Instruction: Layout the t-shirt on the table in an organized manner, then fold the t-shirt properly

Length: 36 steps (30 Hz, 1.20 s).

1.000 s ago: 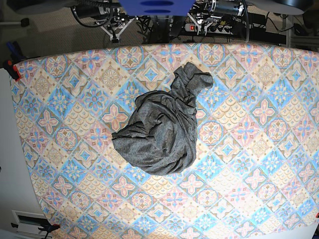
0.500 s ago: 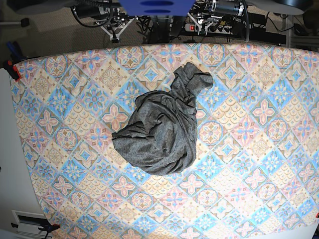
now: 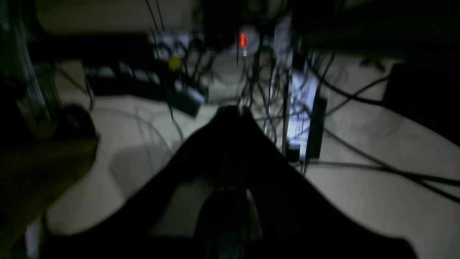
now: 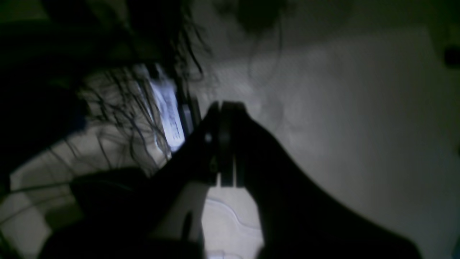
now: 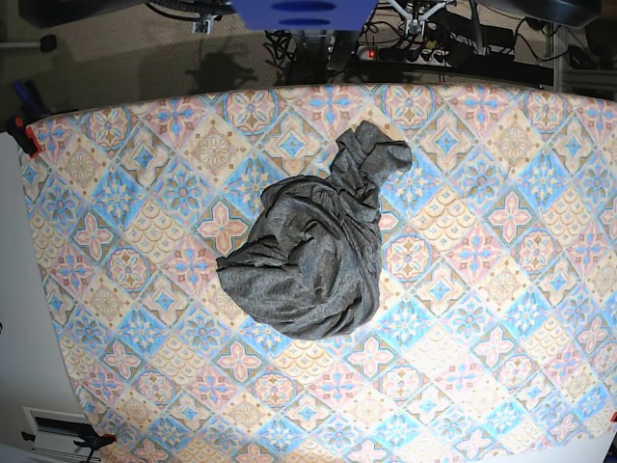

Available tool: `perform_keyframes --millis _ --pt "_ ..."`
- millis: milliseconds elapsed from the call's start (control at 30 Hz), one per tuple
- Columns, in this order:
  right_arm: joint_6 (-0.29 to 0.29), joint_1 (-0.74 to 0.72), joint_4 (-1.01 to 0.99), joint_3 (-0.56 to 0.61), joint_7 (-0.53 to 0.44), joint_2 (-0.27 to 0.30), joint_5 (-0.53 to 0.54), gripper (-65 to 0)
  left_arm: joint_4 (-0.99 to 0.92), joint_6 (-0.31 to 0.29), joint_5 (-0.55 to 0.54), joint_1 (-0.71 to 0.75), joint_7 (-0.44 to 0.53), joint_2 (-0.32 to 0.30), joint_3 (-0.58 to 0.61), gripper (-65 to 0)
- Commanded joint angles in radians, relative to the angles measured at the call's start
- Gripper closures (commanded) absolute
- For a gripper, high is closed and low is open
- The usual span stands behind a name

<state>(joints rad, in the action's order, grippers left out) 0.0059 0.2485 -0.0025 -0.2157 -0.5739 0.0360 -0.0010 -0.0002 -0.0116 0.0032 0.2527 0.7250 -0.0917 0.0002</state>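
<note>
arms barely in view at top edge | t-shirt (image 5: 310, 251) crumpled, charcoal, mid-table (image 5: 501, 289)

A robotics lab or test room, not a home

The surface (image 5: 501, 289) wears a pastel tile-pattern cloth held by a red clamp (image 5: 26, 136) at its corner, with a blue mount (image 5: 304, 12) at its far edge; beyond it, on a beige floor (image 5: 116, 58), lie tangled black cables (image 3: 258, 72) and a power strip with a lit red switch (image 3: 243, 39), seen again dimly and blurred from both wrist views
</note>
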Motion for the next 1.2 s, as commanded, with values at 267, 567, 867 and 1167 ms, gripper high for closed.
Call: perform_keyframes --millis 267,567,867,1167 --pt "-0.005 0.104 0.005 -0.109 -0.588 0.009 0.008 0.0 0.041 -0.003 -0.002 0.087 0.341 -0.024 0.002 0.0" --pt "-0.007 0.234 0.312 -0.11 -0.581 0.006 0.006 0.0 0.612 -0.003 -0.004 0.365 0.348 -0.036 -0.004 0.0" --pt "-0.005 0.556 1.099 -0.1 -0.576 -0.069 0.006 0.0 1.189 -0.001 -0.002 0.572 0.342 -0.03 -0.004 -0.3" --pt "-0.005 0.73 1.611 0.02 -0.211 -0.069 0.005 -0.2 1.759 0.0 -0.004 0.704 0.025 -0.03 -0.039 -0.3"
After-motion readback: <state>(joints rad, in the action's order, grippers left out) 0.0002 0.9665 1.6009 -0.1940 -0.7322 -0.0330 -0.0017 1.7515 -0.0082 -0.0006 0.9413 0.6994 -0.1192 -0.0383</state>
